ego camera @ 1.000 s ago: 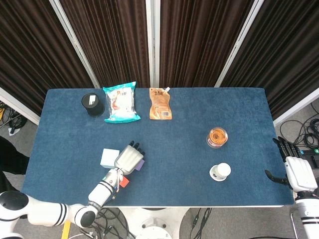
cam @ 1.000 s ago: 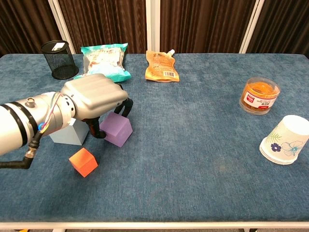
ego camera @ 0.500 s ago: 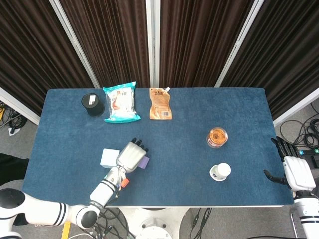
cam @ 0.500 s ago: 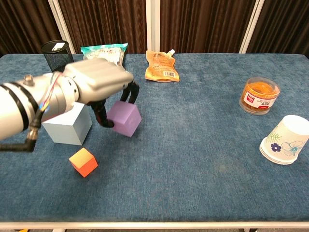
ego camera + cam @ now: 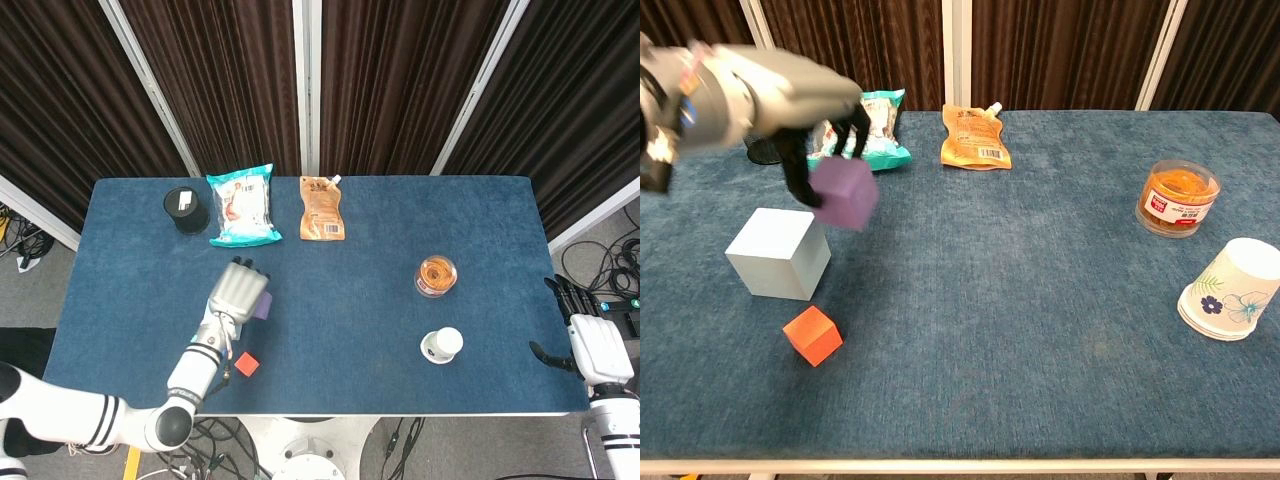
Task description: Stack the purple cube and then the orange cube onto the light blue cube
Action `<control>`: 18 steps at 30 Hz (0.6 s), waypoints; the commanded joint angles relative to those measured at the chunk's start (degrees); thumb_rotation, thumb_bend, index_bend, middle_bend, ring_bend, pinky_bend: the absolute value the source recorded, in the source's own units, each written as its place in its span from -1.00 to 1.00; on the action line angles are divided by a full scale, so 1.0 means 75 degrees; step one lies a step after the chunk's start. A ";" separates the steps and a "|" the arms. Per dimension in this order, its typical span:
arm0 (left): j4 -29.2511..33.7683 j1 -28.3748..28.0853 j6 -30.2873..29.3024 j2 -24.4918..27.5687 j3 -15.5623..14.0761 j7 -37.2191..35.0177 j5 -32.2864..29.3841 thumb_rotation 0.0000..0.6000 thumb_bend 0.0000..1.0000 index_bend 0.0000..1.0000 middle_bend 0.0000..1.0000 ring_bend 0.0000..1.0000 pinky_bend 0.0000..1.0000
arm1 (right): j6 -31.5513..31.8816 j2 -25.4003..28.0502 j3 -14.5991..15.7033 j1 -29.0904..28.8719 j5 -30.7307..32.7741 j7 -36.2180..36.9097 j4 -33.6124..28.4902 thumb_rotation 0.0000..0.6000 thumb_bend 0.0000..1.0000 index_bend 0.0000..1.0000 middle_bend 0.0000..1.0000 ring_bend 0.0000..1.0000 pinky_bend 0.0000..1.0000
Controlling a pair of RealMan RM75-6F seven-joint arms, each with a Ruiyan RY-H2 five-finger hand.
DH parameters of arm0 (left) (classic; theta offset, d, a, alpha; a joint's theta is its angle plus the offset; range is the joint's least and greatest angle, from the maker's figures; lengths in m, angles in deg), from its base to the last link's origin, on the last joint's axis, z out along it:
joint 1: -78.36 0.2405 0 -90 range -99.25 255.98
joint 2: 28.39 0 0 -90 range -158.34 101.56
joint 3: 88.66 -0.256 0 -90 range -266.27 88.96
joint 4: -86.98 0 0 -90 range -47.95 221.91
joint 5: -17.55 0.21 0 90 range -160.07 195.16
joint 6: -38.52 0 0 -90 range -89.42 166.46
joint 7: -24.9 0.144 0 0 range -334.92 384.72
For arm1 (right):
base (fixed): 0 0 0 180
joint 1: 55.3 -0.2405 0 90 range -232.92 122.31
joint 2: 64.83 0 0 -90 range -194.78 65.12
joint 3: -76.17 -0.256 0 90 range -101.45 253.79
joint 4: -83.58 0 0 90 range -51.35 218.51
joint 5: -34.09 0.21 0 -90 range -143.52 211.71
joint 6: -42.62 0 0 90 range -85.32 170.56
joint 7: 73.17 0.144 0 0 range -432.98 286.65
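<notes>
Purple cube (image 5: pixel 844 193) held clamped in left hand (image 5: pixel 790 95), raised off felt-like blue table (image 5: pixel 1040 300) left of its middle, above light blue cube (image 5: pixel 779 253). Right hand (image 5: pixel 592 345) kept beyond right edge, fingers apart.

The purple cube (image 5: pixel 844 193) hangs tilted in the air, up and right of the light blue cube (image 5: pixel 779 254). The small orange cube (image 5: pixel 812 335) sits nearer.

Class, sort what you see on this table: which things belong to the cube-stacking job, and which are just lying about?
Belonging to the job:
purple cube, held by the left robot hand
light blue cube
orange cube

Lying about:
black mesh cup
teal snack bag
orange pouch
clear tub
paper cup
</notes>
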State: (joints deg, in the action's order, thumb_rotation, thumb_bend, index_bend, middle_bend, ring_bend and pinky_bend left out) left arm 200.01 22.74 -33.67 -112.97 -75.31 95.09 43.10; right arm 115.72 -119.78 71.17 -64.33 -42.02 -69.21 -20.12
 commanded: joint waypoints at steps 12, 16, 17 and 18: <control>0.1054 -0.0449 -0.1171 0.0770 0.0231 0.0103 -0.1629 1.00 -0.55 -0.01 0.13 -0.47 -0.49 | 0.0000 -0.0030 0.0004 -0.0006 0.0031 -0.0076 -0.0010 1.00 -0.70 -1.00 -1.00 -1.00 -1.00; 0.0973 -0.0517 -0.1116 0.0799 0.0186 0.0001 -0.1976 1.00 -0.55 -0.01 0.13 -0.47 -0.49 | 0.0007 -0.0019 0.0001 -0.0011 0.0012 -0.0077 -0.0021 1.00 -0.70 -1.00 -1.00 -1.00 -1.00; 0.0940 -0.0523 -0.1076 0.0806 0.0168 -0.0036 -0.2027 1.00 -0.55 -0.01 0.13 -0.47 -0.49 | -0.0004 -0.0017 -0.0002 -0.0017 0.0021 -0.0082 -0.0022 1.00 -0.70 -1.00 -1.00 -1.00 -1.00; 0.0906 -0.0526 -0.1022 0.0817 0.0142 -0.0090 -0.2091 1.00 -0.55 -0.01 0.13 -0.47 -0.49 | -0.0019 -0.0018 -0.0003 -0.0023 0.0039 -0.0089 -0.0020 1.00 -0.70 -1.00 -1.00 -1.00 -1.00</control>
State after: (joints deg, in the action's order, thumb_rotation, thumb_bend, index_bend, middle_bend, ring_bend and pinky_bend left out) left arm 207.11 18.94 -41.70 -106.98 -74.02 94.80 27.87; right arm 115.59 -119.92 71.15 -64.48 -41.74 -69.86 -20.28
